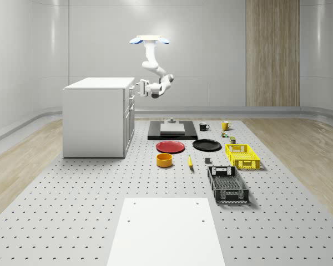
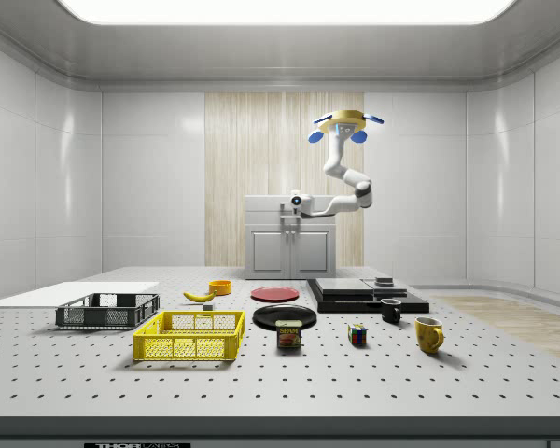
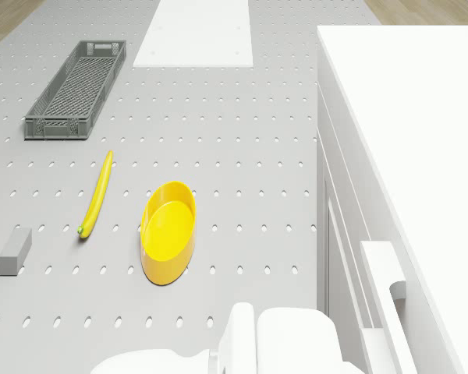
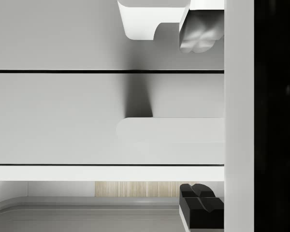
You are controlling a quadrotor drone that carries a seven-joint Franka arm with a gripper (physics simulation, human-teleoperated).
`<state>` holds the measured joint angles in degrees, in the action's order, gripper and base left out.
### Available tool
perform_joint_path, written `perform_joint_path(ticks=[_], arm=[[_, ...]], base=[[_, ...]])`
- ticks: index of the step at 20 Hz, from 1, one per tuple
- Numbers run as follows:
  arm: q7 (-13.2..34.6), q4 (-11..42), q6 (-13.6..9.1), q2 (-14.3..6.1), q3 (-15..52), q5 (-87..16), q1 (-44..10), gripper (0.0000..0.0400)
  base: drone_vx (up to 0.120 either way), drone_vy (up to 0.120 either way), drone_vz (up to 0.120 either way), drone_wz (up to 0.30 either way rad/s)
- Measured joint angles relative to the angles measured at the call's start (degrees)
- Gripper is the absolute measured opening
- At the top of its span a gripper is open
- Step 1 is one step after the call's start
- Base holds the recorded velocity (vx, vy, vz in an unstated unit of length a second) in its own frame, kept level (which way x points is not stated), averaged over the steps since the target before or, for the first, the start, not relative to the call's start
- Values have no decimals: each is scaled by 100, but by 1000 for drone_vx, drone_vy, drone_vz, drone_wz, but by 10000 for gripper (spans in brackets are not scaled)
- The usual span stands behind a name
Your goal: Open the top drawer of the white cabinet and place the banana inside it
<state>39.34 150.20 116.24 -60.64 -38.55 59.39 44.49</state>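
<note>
The open pincer [image 1: 137,87] is still short of the white cabinet's [image 1: 94,119] top handle [image 3: 388,290].

The tool [image 1: 137,87] leaves the top drawer's handle [image 1: 132,88] visible.

White cabinet [image 1: 95,117]: boxy, flat-topped, standing upright on the perforated table at the whole-scene view's left, front lined with bar handles. Top drawer [image 4: 106,118]: plain white front, sitting flush with the neighbouring fronts, so closed. Banana [image 1: 190,161]: slim, yellow, lying flat on the table, well apart from the cabinet, stretched lengthwise in the drone view.
</note>
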Motion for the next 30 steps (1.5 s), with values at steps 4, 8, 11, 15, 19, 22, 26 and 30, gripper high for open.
perform_joint_path(ticks=[4,8,11,15,19,22,26,30], arm=[[-69,-111,-15,142,-76,18,85,400],[-129,-159,23,239,-73,85,155,400],[-165,-184,44,297,-64,132,190,400],[-222,-254,52,406,-91,179,256,400],[-298,-265,160,505,-7,329,341,400],[-356,-266,244,575,70,453,397,400],[-419,-266,304,649,146,576,431,400],[-507,-226,314,697,163,648,422,400]], base=[[0,0,0,0],[0,0,0,0],[0,0,0,0],[0,0,0,0],[0,0,0,0],[0,0,0,0],[0,0,0,0],[0,0,0,0]])
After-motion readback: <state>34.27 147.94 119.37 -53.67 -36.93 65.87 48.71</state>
